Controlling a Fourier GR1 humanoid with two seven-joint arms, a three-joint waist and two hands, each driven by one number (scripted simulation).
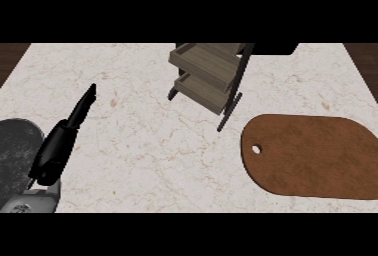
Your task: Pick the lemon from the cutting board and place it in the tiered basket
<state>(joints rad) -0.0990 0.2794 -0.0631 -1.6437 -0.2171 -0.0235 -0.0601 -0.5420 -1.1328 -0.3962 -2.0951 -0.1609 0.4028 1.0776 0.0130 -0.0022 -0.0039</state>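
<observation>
The board (314, 156) lies bare at the right of the table (148, 140); no lemon shows on it, nor anywhere else in view. It may sit in the basket (210, 75), whose tiers are seen at too steep an angle to tell. If so, the task is done; if not, the pick is left. The left hand (63, 137) rests at the left edge, fingers straight, holding nothing. The right hand is out of view. The table is pale marble, with dark wood at the top corners.
</observation>
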